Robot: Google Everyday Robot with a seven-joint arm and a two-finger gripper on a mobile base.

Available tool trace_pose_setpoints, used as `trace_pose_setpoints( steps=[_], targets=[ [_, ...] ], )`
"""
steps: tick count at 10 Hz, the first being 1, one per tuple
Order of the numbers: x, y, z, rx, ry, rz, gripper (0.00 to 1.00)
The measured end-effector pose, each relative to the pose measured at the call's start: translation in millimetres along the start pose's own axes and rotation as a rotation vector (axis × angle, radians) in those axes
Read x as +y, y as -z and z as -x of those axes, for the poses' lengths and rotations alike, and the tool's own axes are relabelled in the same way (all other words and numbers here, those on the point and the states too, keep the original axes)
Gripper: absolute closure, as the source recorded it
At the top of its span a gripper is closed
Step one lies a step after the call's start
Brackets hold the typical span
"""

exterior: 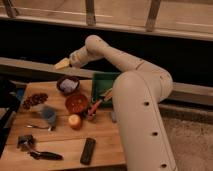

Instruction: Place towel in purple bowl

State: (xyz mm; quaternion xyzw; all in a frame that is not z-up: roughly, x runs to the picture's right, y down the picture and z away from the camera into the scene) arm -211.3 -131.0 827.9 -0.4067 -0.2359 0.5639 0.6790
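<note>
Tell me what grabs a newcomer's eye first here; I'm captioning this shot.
The bulky cream robot arm fills the right side, bending up and left over the wooden table. Its claw hangs above the table's far left edge, over the small dark purple bowl, which holds the pale grey towel.

The gripper (63,63) hangs above and just behind the purple bowl (68,85), too blurred to make out more than a pale wedge. The towel (67,87) lies in the bowl and hides its floor. The arm (140,115) covers the right part of the table (60,140) and the green bin (106,82). The table's front is cut off by the bottom edge. The dark items at the left edge (6,97) are too dim to tell.
</note>
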Motion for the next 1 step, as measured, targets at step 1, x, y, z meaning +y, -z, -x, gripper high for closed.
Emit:
trace_pose_setpoints(
  steps=[1],
  targets=[
    [-0.9,0.9,0.0,-0.001,-0.001,-0.001,0.20]
  ],
)
